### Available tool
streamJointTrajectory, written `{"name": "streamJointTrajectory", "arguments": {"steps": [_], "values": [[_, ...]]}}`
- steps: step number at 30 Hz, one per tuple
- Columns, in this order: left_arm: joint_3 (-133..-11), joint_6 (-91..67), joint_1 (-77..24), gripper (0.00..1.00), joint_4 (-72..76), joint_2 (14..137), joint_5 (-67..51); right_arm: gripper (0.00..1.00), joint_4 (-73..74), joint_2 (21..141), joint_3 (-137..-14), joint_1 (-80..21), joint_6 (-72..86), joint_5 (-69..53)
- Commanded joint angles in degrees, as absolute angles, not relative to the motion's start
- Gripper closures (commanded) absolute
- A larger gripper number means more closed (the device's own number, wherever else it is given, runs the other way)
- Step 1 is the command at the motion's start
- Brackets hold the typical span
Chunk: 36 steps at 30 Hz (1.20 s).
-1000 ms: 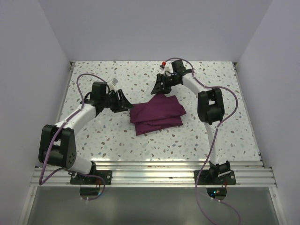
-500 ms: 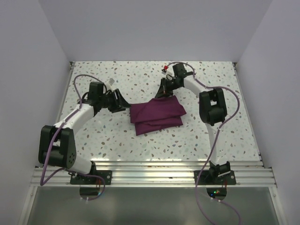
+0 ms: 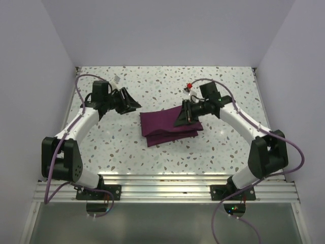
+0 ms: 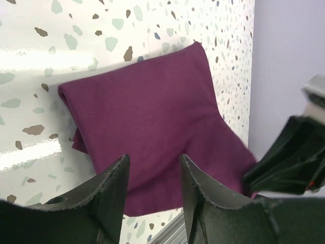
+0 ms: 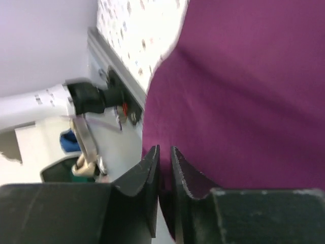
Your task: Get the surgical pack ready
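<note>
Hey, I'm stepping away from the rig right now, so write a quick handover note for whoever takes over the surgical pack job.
Left end effector: open and empty, left of the cloth and apart from it.
Right end effector: over the right part of the cloth, jaws almost together; unclear whether it pinches fabric.
Things: the purple cloth lies folded mid-table. No tray or instruments show.
Done: cloth folded into a layered bundle.
Left: probably check the right grip first, then finish and tidy the folds.
</note>
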<state>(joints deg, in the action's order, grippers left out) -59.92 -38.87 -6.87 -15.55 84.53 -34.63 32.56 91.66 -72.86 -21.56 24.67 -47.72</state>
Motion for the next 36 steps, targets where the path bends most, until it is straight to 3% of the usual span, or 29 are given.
{"name": "streamJointTrajectory", "arguments": {"steps": [1,3,6,9,11,13,14,16,17,20,29,36], "values": [[-61.7,-39.7,-6.6,0.53,-15.0,85.7,-37.9,0.73,36.6,84.8,-62.6,-23.0,24.6,-50.1],[-61.5,-40.1,-6.8,0.53,-14.9,87.0,-39.2,0.53,40.2,82.2,-60.5,-22.9,21.5,-50.2],[-61.5,-40.6,-8.2,0.54,-13.0,88.6,-40.8,0.35,44.2,81.5,-66.0,-21.0,18.4,-43.9],[-61.7,-42.7,-10.9,0.56,-9.4,91.2,-42.2,0.34,43.1,89.0,-74.1,-18.6,20.2,-41.9],[-62.2,-45.3,-12.6,0.59,-5.7,94.2,-43.5,0.37,36.6,95.0,-76.3,-18.1,23.7,-42.5],[-62.4,-47.4,-15.5,0.61,-0.9,96.3,-45.4,0.5,29.9,98.6,-77.1,-18.2,29.6,-46.0],[-62.6,-49.3,-16.3,0.65,2.3,98.6,-45.7,0.64,24.3,101.9,-77.2,-18.3,31.5,-47.6],[-63.4,-50.5,-18.6,0.7,5.2,101.2,-47.4,0.74,20.3,105.0,-77.5,-18.4,34.9,-50.8],[-64.2,-50.9,-19.1,0.74,5.8,103.7,-47.7,0.84,17.9,106.2,-77.5,-18.4,35.7,-51.1],[-64.7,-51.3,-19.6,0.81,7.5,107.5,-49.7,0.93,13.3,110.5,-76.3,-18.5,38.1,-53.8],[-57.9,-42.3,-13.5,0.89,0.8,108.3,-50.5,0.93,12.0,113.9,-71.9,-12.8,36.3,-51.2],[-57.8,-28.6,-8.4,0.89,-18.5,101.6,-43.5,0.93,22.6,115.3,-73.9,-3.5,30.2,-43.9]]}}
